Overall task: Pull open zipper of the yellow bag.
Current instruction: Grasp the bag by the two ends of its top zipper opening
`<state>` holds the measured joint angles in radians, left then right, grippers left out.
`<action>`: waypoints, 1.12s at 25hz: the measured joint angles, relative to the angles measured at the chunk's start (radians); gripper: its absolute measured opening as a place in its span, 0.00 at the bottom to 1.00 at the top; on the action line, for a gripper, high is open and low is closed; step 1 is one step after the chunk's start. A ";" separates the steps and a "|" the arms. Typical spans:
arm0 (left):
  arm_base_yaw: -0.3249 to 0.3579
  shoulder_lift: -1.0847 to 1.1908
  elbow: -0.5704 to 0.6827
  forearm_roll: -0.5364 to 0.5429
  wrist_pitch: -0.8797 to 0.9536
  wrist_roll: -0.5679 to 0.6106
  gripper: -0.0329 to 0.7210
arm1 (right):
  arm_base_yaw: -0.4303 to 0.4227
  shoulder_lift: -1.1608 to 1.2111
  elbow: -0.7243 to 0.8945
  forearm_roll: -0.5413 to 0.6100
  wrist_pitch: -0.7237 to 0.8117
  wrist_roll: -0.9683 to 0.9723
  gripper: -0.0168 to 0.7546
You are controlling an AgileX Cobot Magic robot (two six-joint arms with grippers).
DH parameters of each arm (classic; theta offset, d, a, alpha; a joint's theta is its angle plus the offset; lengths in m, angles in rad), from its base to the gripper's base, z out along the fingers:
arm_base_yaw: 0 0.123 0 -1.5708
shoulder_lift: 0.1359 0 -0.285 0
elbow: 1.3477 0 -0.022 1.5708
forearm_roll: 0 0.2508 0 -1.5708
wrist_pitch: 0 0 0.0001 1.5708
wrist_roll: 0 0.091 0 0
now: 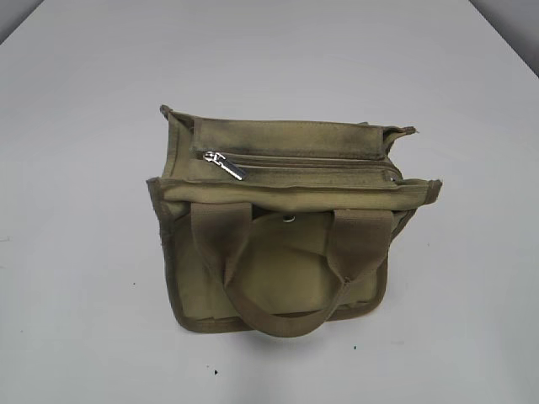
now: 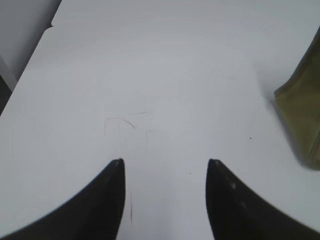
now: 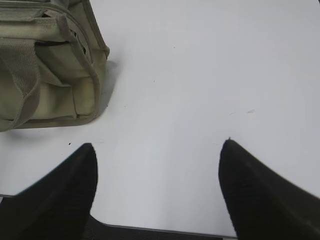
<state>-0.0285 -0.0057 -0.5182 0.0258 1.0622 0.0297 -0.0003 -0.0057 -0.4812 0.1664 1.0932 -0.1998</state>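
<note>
The yellow bag (image 1: 282, 227) stands in the middle of the white table, its two tan handles hanging down its near face. Its zipper (image 1: 312, 162) runs across the top, with the silver pull tab (image 1: 226, 166) at the left end. No arm shows in the exterior view. My left gripper (image 2: 165, 162) is open over bare table, with a corner of the bag (image 2: 302, 107) off to its right. My right gripper (image 3: 159, 145) is open wide above the table's near edge; the bag (image 3: 50, 65) lies up and left of it, apart from the fingers.
White table (image 1: 84, 252) all round the bag, with faint pencil marks (image 2: 122, 122) ahead of the left gripper. The table's left and right edges show; its front edge (image 3: 165, 231) runs just under the right gripper.
</note>
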 joint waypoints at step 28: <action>0.000 0.475 -0.039 -0.545 -0.385 0.163 0.55 | 0.035 0.281 -0.019 0.252 -0.237 -0.255 0.78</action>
<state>-0.0285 0.4693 -0.5569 -0.5191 0.6773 0.1930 0.0350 0.2751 -0.5006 0.4188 0.8564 -0.4550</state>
